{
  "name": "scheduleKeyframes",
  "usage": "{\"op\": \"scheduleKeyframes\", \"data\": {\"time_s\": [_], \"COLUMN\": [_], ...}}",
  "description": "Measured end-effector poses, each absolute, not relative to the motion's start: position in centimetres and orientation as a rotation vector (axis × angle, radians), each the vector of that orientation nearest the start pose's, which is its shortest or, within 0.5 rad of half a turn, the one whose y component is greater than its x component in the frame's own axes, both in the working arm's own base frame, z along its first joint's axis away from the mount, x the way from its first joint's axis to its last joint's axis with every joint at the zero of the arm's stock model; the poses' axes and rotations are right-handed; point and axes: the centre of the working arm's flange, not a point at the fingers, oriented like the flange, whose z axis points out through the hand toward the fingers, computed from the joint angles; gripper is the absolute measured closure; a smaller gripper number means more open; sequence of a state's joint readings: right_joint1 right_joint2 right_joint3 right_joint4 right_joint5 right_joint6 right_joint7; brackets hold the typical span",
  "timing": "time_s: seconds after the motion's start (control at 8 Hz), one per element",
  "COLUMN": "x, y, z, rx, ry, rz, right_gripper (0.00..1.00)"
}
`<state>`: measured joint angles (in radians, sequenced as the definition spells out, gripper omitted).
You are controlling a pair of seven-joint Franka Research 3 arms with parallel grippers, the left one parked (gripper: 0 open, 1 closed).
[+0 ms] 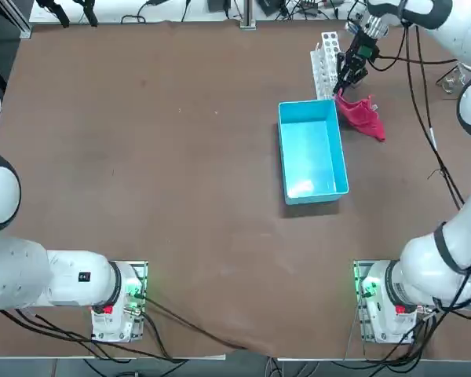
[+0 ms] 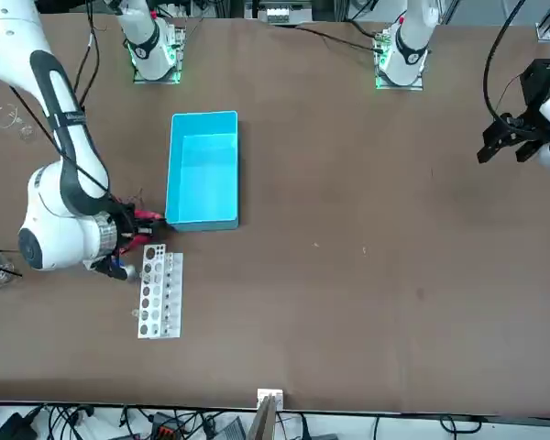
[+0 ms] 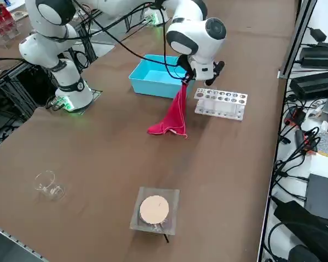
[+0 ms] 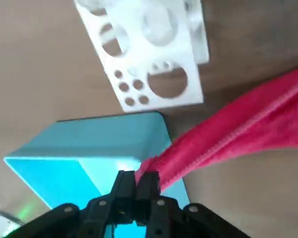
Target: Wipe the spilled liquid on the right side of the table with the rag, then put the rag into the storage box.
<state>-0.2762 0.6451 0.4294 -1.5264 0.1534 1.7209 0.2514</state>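
Right hand [image 4: 135, 184] is clamped shut on one corner of the rag [image 3: 172, 115], fingers [image 4: 123, 186] pressed together with the red cloth pinched between them. The hand is raised above the tabletop [image 1: 165, 157], sitting at the far right corner of the storage box [image 1: 312, 151], between the box and the white test-tube rack [image 1: 326, 64].

Rag hangs down from the hand and away from it. In the right side view it drapes as a long strip from the fingers down to the tabletop, the lower end bunched on the surface. In the top view the rag [image 1: 361, 115] lies just beside the box's right wall, outside the box, not in it. In the wrist view the rag [image 4: 238, 134] stretches diagonally from the fingertips across bare tabletop, passing by the box corner [image 4: 114, 144].

Storage box is open-topped, nothing visible in it. Rack [image 3: 221, 102] stands just beyond the box's far end, near the hand, not touching the rag as far as I can tell.

Also on the tabletop, well apart from the rag in the right side view: a clear glass beaker [image 3: 48, 184] on its side and a square clear dish with a tan disc [image 3: 154, 209].
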Motion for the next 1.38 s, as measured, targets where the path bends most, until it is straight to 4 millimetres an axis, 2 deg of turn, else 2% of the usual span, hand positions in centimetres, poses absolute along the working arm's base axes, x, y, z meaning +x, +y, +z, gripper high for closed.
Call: {"op": "scheduleKeyframes", "data": {"time_s": [0.12,0.5,0.75,0.88,1.25,1.38], "x": [65.1,64.5,64.6,64.5,62.8,62.3], "y": [5.4,-3.8,-7.2,-9.3,-19.8,-22.4], "z": [28.6,27.7,26.5,25.7,25.2,25.1], "rx": [-2.746,-2.859,-3.001,-3.075,-3.209,-3.271], "ry": [0.222,0.148,0.107,0.032,-0.177,-0.247], "rz": [0.675,0.694,0.674,0.685,0.739,0.788], "right_gripper": [0.98,0.98,0.98,0.98,0.98,0.98]}}
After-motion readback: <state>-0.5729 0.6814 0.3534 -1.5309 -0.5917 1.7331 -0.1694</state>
